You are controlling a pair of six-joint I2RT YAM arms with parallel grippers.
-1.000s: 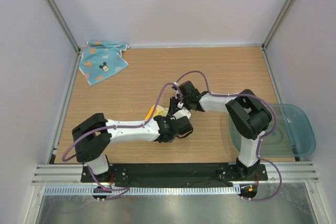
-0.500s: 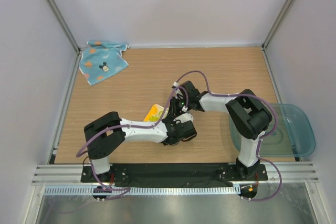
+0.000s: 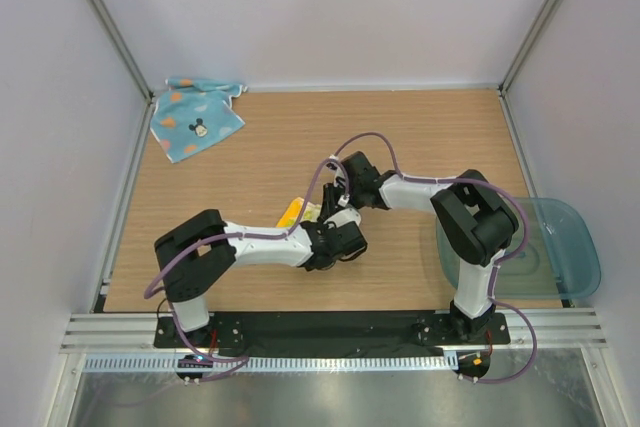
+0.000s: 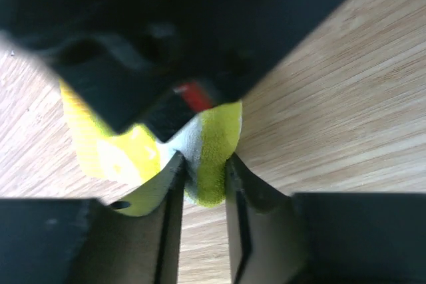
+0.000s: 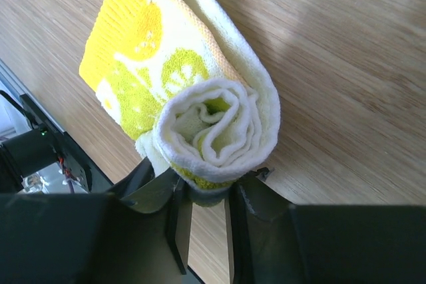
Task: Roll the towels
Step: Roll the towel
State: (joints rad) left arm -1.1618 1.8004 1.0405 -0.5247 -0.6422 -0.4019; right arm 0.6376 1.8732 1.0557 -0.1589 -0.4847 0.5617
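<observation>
Yellow towel [image 3: 296,213] lies near the middle of the tabletop [image 3: 420,137] in the top view, mostly hidden under both wrists. The light blue towel [image 3: 195,119] lies unrolled in the far left corner, well apart. The left pincer [image 3: 322,229] and right pincer [image 3: 333,205] meet over the yellow one.

From the left wrist you see narrow jaws nipping a fold of yellow-green cloth, with the other pincer's black body just above.

From the right wrist the cloth is a loose spiral roll with a flat tail trailing away, and narrow jaws pinch the roll's lower edge.

Treat it as light, soft and springy. It will likely unwind if released, so grip through several layers at the roll's end, not a single flap.
</observation>
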